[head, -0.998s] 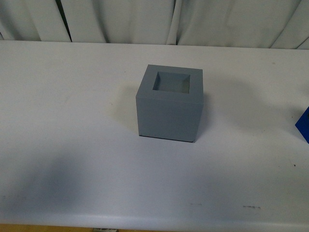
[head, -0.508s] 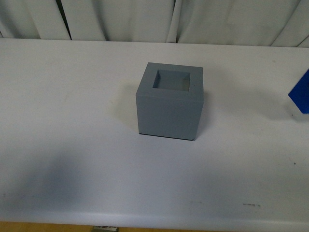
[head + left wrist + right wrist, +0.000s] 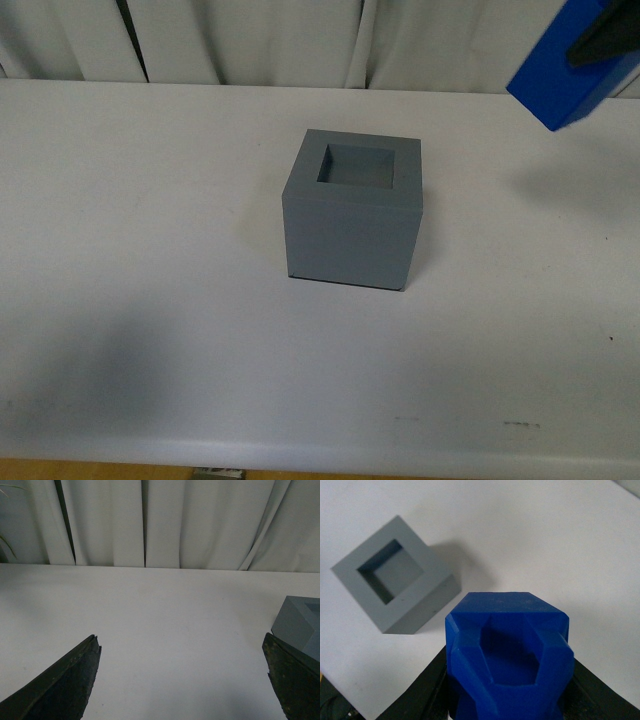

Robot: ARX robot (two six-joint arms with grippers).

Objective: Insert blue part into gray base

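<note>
The gray base (image 3: 352, 210) stands near the middle of the white table, its square recess facing up and empty. It also shows in the right wrist view (image 3: 395, 580) and at the edge of the left wrist view (image 3: 300, 625). My right gripper (image 3: 507, 680) is shut on the blue part (image 3: 507, 655), holding it by its handle end. In the front view the blue part (image 3: 570, 70) hangs tilted in the air at the top right, above and to the right of the base. My left gripper (image 3: 182, 680) is open and empty, out of the front view, left of the base.
The white table (image 3: 150, 250) runs to a front edge at the bottom of the front view. A pale curtain (image 3: 250, 40) hangs along the table's far side.
The blue part has risen from the table's right edge to the top right of the front view and moved a little toward the base. The base has not moved.
</note>
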